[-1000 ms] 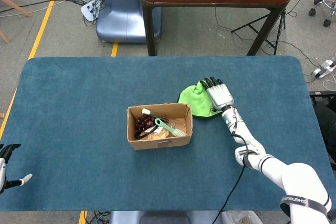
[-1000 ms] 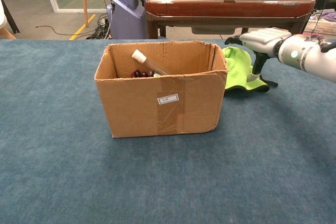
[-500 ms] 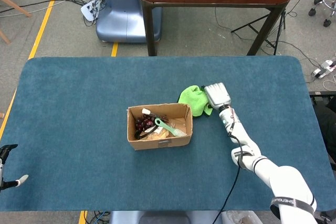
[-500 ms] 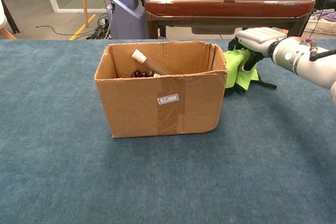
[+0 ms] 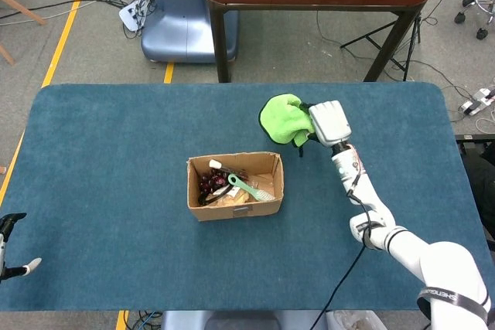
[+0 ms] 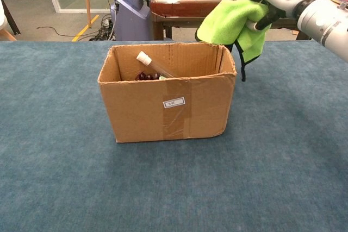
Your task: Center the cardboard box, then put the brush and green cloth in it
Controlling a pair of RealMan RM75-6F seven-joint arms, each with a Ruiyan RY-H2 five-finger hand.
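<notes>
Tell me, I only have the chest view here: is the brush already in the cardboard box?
Observer: Yes. The head view shows the brush lying inside the cardboard box, bristles toward its right wall.
Operator: Is the green cloth over the box?
Observer: No. The right hand holds the green cloth beyond the box's far right corner.
Operator: Where's the left hand?
Observer: The left hand is at the table's near left edge, holding nothing.

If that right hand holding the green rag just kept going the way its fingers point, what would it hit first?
Probably nothing on the table: the right hand grips the green cloth in the air, pointing past the cardboard box's back right corner. Depth is uncertain.
</notes>
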